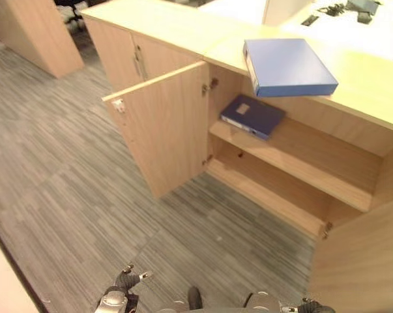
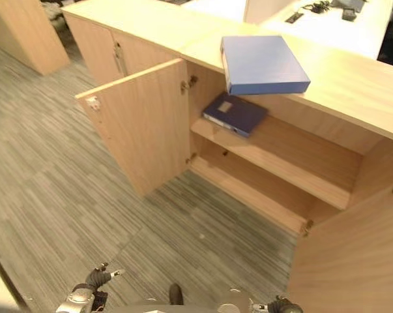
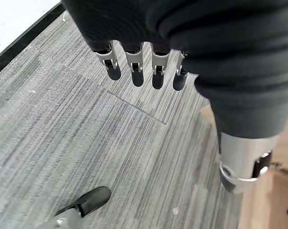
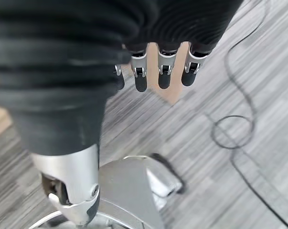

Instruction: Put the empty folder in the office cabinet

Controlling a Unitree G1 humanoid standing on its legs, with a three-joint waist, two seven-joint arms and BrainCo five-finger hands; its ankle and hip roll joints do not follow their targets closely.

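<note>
In the left eye view, the blue folder lies flat on the cabinet top, one corner jutting slightly past the front edge, directly above the open compartment. That spot probably makes it easy to lift and lower onto a shelf. The cabinet door stands swung wide towards the robot's left, so the inside is free to reach. A second, darker folder already rests flat on the upper shelf, at its left end; the rest of that shelf and the lower shelf have room. The left hand shows low at the bottom edge, well apart from the folder, holding nothing. Whether the blue folder is truly empty cannot be judged from outside.

In the right eye view, the same layout appears. The other door is cut off at the lower right, and it hides part of the shelves' right end. The right hand barely peeks in at the bottom edge.

In the left wrist view, the left hand's fingers hang straight and relaxed over the grey carpet, empty.

In the right wrist view, the right hand likewise hangs with fingers loose and straight, gripping nothing; its thumb is hard to make out.
</note>
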